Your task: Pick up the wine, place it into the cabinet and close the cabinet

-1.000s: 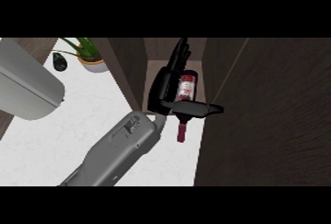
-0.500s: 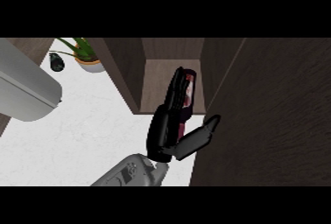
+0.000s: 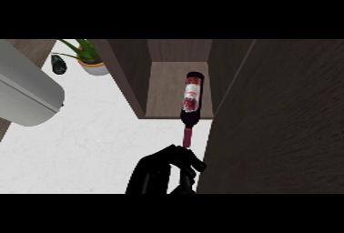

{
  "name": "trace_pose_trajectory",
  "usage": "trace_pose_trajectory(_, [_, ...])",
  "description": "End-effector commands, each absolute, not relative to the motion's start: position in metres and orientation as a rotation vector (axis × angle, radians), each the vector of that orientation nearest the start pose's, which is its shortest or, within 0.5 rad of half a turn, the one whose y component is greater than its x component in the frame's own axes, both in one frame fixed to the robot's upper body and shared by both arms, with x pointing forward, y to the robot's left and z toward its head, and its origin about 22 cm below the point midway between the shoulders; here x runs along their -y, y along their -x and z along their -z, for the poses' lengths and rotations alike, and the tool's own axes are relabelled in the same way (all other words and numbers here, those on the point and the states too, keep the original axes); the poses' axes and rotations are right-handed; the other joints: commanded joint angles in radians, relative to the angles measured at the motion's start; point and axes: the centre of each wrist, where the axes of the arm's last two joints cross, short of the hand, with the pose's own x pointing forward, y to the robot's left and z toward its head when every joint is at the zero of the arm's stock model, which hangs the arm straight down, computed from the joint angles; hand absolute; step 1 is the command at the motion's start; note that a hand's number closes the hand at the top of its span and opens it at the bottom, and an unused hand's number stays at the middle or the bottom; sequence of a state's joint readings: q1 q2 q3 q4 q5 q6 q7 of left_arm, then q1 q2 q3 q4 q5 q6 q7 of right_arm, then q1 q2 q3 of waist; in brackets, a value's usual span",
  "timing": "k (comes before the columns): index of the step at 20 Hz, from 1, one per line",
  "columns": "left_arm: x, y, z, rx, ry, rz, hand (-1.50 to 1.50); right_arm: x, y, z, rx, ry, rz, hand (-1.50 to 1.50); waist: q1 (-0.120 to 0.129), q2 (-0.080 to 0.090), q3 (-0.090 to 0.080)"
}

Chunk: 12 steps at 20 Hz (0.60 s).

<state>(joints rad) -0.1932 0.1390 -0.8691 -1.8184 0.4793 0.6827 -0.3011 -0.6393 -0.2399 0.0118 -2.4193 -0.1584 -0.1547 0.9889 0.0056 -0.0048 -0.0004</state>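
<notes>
Lying on its side, the wine [image 3: 191,93] rests on the floor of the open cabinet [image 3: 163,86], base deep inside and near the right wall, with its red-capped neck sticking out past the front edge over the white counter [image 3: 87,145]. It looks like a full glass bottle, so it is probably heavy for its width, rigid, smooth and breakable. Being round, it could also roll sideways where it lies. The safest hold would be around the wide labelled body, since the narrow neck gives little surface and lets the weight swing.

Directly below the cap end, at the lower middle of the view, sits the left robot hand [image 3: 164,170]. Its top comes very close to the cap, but whether they touch is unclear. The robot hand is dark, but its separate fingers can be made out, loosely curled in. No part of the bottle is enclosed by it. A tall dark panel [image 3: 282,127], probably the door, stands open at the right.
</notes>
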Motion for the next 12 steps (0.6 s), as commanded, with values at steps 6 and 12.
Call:
trace_pose_trajectory(6, [-0.124, -0.137, -0.075, 1.807, 0.619, -0.054, 1.50, 0.184, -0.160, -0.292, 1.942, -0.303, -0.548, 1.50, 0.009, 0.000, -0.001])
trace_pose_trajectory(12, [-0.173, -0.143, -0.085, 1.832, 0.624, -0.022, 1.50, 0.163, -0.150, -0.277, 1.848, -0.569, -0.606, 1.50, 0.008, 0.002, 0.000])
